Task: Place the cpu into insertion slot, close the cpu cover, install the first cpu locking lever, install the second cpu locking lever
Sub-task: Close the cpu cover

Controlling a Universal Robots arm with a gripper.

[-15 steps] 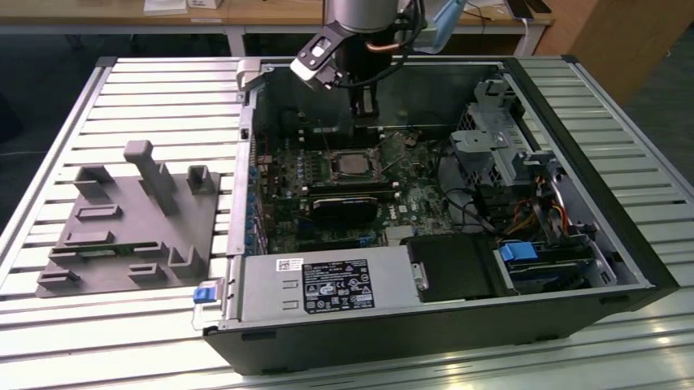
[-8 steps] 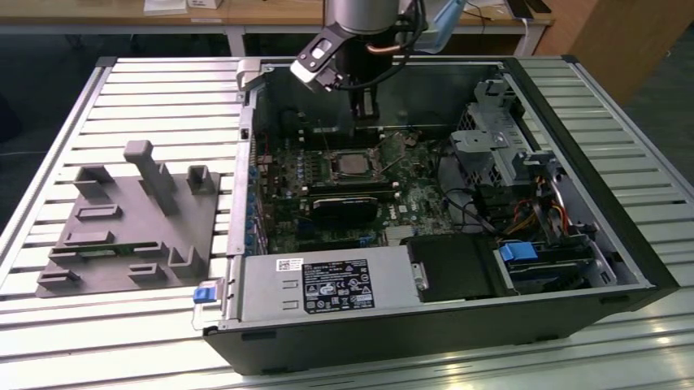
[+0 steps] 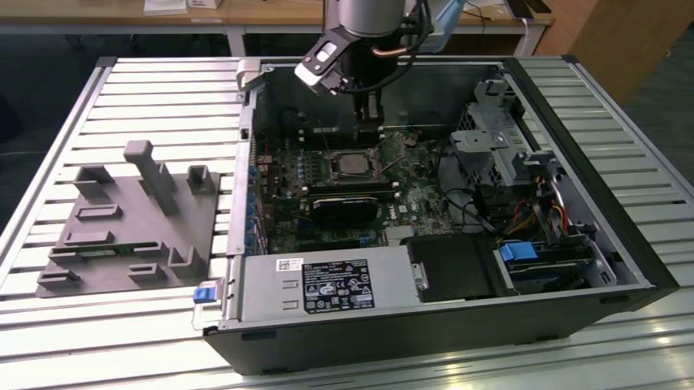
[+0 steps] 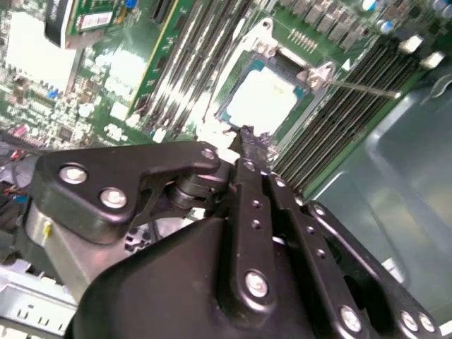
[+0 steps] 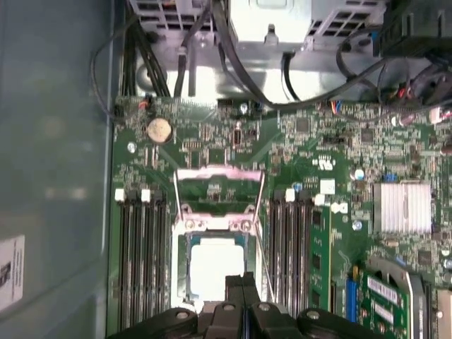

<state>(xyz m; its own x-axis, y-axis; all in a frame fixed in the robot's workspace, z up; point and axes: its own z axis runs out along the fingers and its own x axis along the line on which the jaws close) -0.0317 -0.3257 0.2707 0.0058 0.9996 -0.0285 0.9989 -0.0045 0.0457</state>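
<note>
While the cpu (image 5: 212,267) rests in the insertion slot (image 5: 179,272), the fingers (image 5: 234,288) are closed on nothing at its near edge.

Starting at the exterior view's left, a grey fixture (image 3: 130,219) lies on the bench (image 3: 162,106), well apart from the fingers, and the open case (image 3: 607,203) holds the board beneath them. The cpu cover (image 5: 220,172) is swung open just beyond the slot, on the side away from the fingers. The cpu's pale top lies just ahead of the fingertips, apparently untouched. To shut the cover well, I judge that closed fingers should push its free edge and follow the hinge arc down evenly without scraping the cpu.
</note>
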